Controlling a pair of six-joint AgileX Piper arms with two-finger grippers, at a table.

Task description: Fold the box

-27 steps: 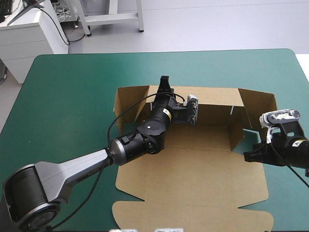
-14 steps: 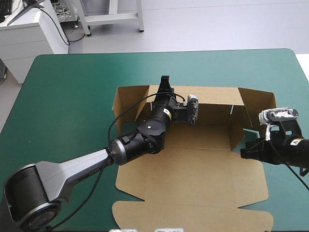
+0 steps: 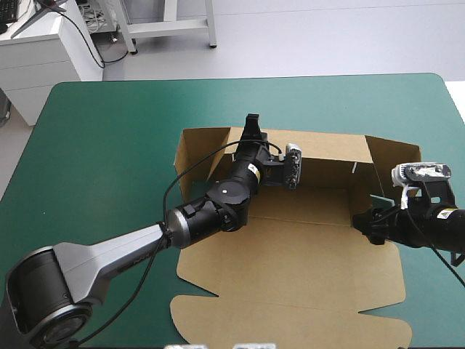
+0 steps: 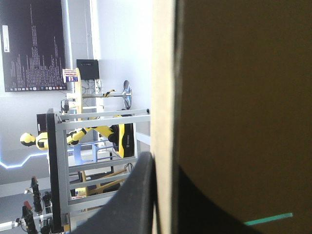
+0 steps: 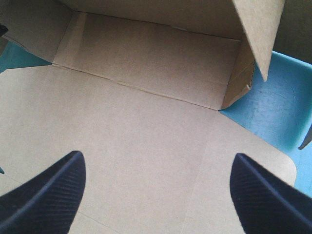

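The brown box lies in the middle of the table, its wide panels flat and its far wall raised. My left gripper is at the left end of that wall, shut on its top edge. In the left wrist view the board's edge runs between the black fingers. My right gripper hovers at the box's right side, open. In the right wrist view its gripper is spread over the flat panel, holding nothing.
A side flap stands up at the far right corner of the box, close to my right arm. The teal-green cover shows bare on the left and along the far edge. The box's near flap reaches almost to the table's front edge.
My right gripper opened and slid left toward the box's right edge. The far wall and my left gripper shifted slightly to the right.
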